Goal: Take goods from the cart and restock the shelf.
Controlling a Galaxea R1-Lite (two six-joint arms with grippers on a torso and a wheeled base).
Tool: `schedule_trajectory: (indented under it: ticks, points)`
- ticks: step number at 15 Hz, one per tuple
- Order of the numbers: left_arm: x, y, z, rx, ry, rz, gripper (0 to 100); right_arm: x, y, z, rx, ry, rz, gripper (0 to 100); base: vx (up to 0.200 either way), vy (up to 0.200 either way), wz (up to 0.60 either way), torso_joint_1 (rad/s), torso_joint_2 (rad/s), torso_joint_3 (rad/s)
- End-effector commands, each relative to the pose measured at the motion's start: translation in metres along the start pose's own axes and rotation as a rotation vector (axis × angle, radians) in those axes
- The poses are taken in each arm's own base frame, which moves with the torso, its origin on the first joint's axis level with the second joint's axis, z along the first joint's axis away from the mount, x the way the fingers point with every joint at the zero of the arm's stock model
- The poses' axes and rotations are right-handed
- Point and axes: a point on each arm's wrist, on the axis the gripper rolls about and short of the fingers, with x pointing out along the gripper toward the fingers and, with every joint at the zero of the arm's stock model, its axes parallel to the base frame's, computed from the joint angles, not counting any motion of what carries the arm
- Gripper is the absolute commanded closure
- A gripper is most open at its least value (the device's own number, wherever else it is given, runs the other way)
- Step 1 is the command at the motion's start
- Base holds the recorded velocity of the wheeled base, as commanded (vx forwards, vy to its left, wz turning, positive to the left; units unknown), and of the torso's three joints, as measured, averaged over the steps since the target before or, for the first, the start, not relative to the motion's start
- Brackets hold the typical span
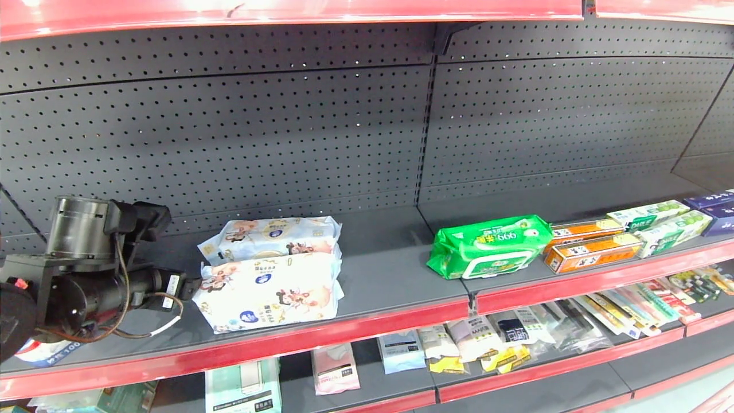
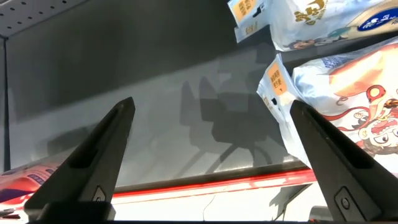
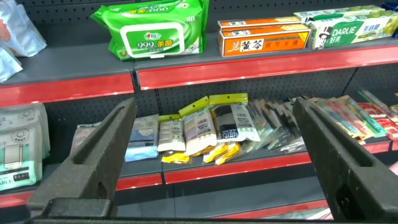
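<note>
Two white cartoon-printed wipe packs (image 1: pixel 269 269) lie one in front of the other on the grey shelf (image 1: pixel 390 269), left of centre. My left arm (image 1: pixel 86 275) hangs just left of them, over the shelf. In the left wrist view my left gripper (image 2: pixel 211 162) is open and holds nothing, with the white packs (image 2: pixel 348 118) beside one finger. My right gripper (image 3: pixel 214 162) is also open and holds nothing, in front of the lower shelf of hanging packets (image 3: pixel 205 127). A green wipe pack (image 1: pixel 487 246) lies right of centre on the grey shelf.
Orange boxes (image 1: pixel 590 244), green-and-white toothpaste boxes (image 1: pixel 659 223) and blue boxes (image 1: pixel 717 209) line the shelf's right end. A red-and-white pack (image 2: pixel 31 177) lies at its left end. Bare shelf lies between the white and green packs. A red shelf (image 1: pixel 287 11) runs overhead.
</note>
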Motion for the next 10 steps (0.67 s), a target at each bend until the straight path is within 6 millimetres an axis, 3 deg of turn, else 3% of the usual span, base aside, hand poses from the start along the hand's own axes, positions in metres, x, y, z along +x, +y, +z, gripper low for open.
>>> schedule_trajectory:
  ticks: [1, 10]
  points:
    - [-0.0005, -0.0016, 0.0003, 0.004, -0.002, -0.004, 0, 0.0001, 0.0000, 0.0000, 0.000, 0.001, 0.000, 0, 0.000, 0.000, 0.00, 0.000, 0.00, 0.000]
    - [-0.0026, -0.0060, -0.0003, -0.015, -0.004, -0.015, 0, 0.0001, 0.0000, 0.0002, 0.000, 0.000, 0.000, 0, 0.000, 0.000, 0.00, 0.000, 0.00, 0.000]
